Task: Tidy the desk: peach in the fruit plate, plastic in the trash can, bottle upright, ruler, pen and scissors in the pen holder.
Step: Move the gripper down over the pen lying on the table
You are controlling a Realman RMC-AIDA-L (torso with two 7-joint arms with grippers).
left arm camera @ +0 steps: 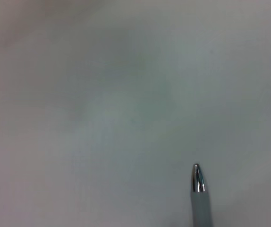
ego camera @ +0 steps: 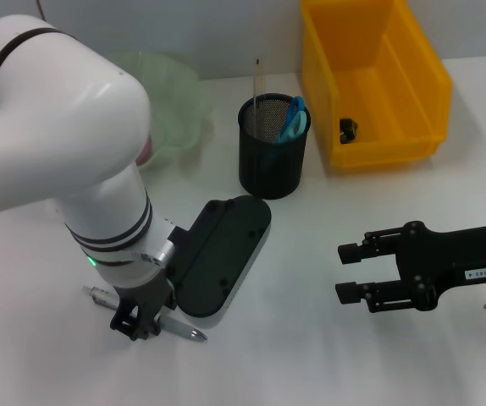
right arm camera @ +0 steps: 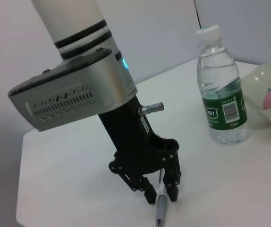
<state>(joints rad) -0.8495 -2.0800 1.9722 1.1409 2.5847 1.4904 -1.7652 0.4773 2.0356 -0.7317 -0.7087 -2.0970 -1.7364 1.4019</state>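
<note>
The left gripper (ego camera: 141,326) is down at the white bench (ego camera: 311,355), its fingers (right arm camera: 149,195) set either side of the silver pen (ego camera: 179,328) lying flat there; whether they already pinch it cannot be told. Beyond it stands the mesh pen holder (ego camera: 273,156) with blue scissors (ego camera: 292,120) and a ruler (ego camera: 258,78) inside. The right gripper (ego camera: 350,271) hovers well apart, jaws spread and empty. The bottle (right arm camera: 223,99) stands upright nearby.

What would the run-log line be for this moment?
stage: pen pickup | left gripper: astride pen on desk, closing | right gripper: idle, open | pen holder: scissors, ruler in
</note>
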